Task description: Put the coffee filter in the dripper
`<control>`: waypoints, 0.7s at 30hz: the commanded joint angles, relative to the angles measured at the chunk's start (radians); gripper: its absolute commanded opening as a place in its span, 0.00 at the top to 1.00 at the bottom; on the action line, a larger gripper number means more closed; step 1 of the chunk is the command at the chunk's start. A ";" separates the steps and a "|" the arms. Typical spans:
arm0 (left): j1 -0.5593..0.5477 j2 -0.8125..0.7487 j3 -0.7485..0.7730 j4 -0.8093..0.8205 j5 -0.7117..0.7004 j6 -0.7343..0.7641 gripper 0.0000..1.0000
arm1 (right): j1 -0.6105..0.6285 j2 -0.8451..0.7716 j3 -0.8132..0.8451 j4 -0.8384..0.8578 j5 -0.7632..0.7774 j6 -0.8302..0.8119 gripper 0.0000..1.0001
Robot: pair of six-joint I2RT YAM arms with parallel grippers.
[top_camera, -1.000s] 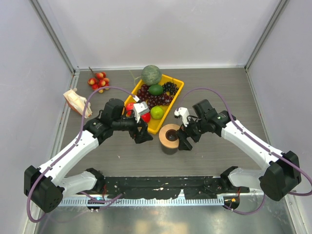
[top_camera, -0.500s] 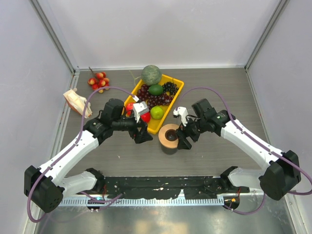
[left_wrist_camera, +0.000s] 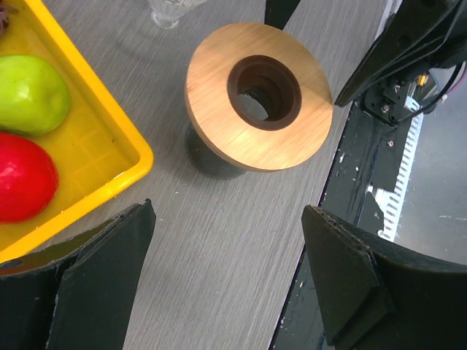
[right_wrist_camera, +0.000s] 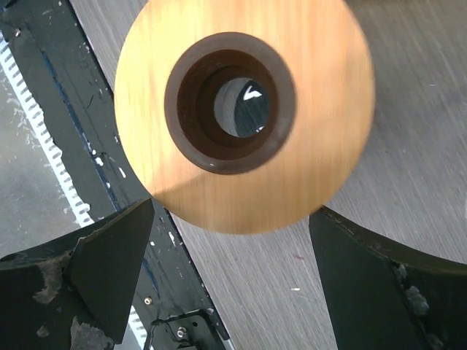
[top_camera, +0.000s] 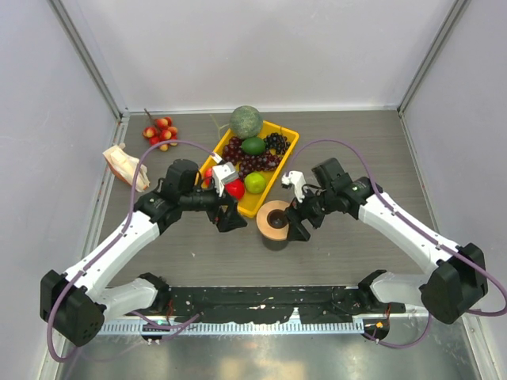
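Left gripper (left_wrist_camera: 228, 257) and right gripper (right_wrist_camera: 230, 271) spread wide, holding nothing, one on each side of the wooden ring (top_camera: 275, 219), near the yellow tray (left_wrist_camera: 111, 148).

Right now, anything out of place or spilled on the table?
Nothing looks spilled or broken. One stray: a bunch of small red fruit lies on the table outside the yellow tray, to its left.
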 commanded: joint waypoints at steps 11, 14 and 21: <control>0.115 -0.117 -0.011 0.066 0.044 -0.087 0.05 | -0.454 -0.079 0.038 0.226 0.087 0.229 0.09; 0.117 -0.121 0.000 0.048 0.014 -0.086 0.05 | -0.454 -0.021 0.063 0.273 0.166 0.266 0.14; 0.118 -0.141 -0.002 0.039 0.014 -0.083 0.06 | -0.452 0.145 0.120 0.269 0.201 0.213 0.25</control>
